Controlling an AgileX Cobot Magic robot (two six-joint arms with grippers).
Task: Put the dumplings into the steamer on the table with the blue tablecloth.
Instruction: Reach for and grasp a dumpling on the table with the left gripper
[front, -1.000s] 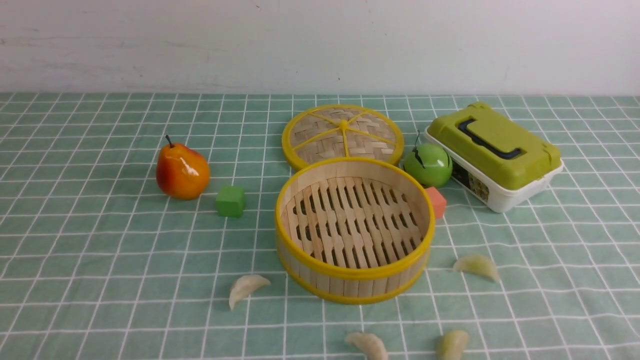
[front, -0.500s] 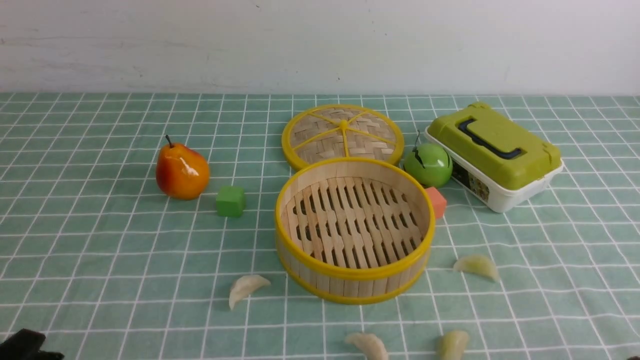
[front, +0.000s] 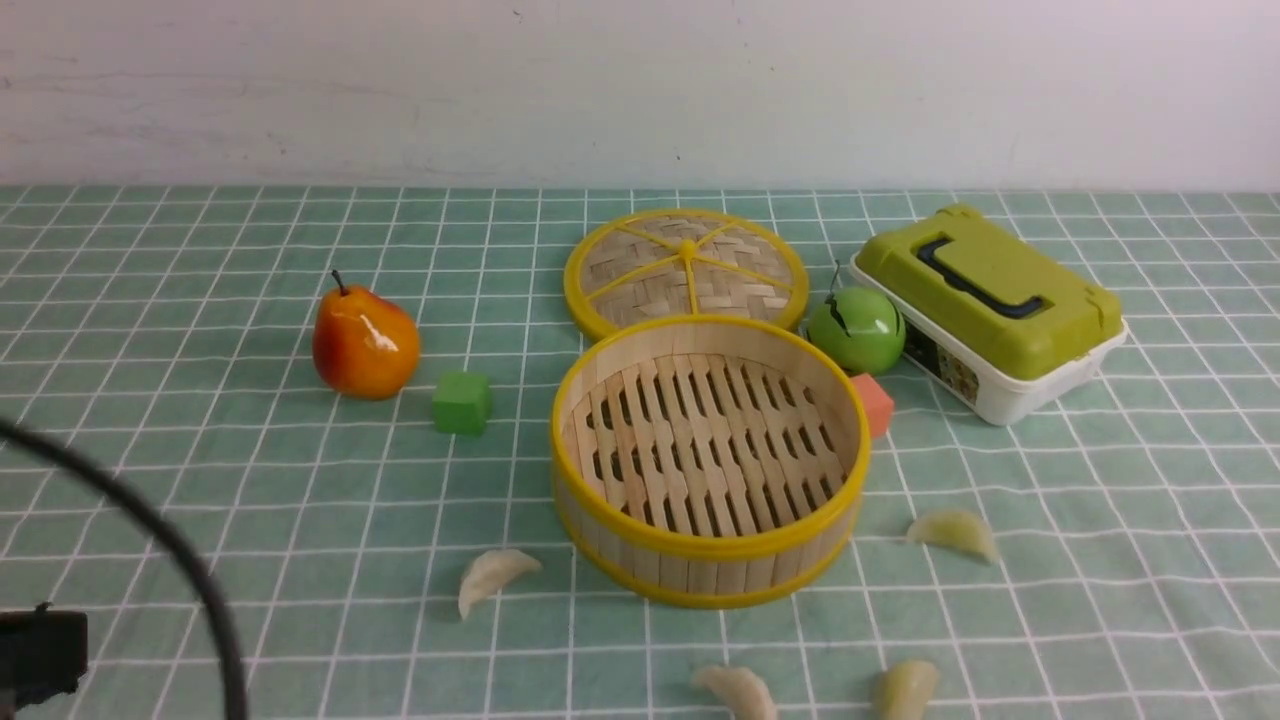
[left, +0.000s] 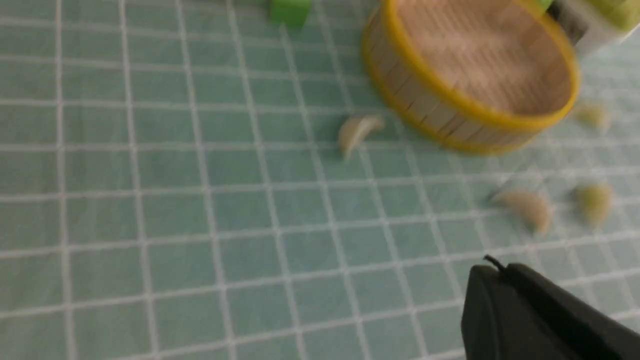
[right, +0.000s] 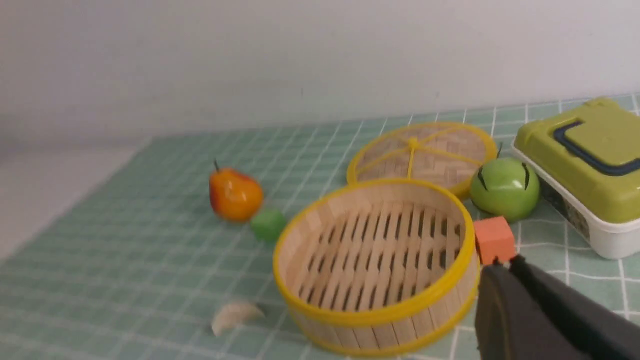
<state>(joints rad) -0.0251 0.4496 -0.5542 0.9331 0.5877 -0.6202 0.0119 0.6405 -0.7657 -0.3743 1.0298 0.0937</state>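
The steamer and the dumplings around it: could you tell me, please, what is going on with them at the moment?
Nothing is being handled yet. The steamer sits empty on the blue tablecloth, and all four dumplings lie loose on the cloth around its near side. The left gripper and the right gripper are both shut, hold nothing, and touch no dumpling.

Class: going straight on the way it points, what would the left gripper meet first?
Probably the pale cream crescent dumpling lying just ahead of the black left gripper; depth is unclear, so the teal grid tablecloth might come first.
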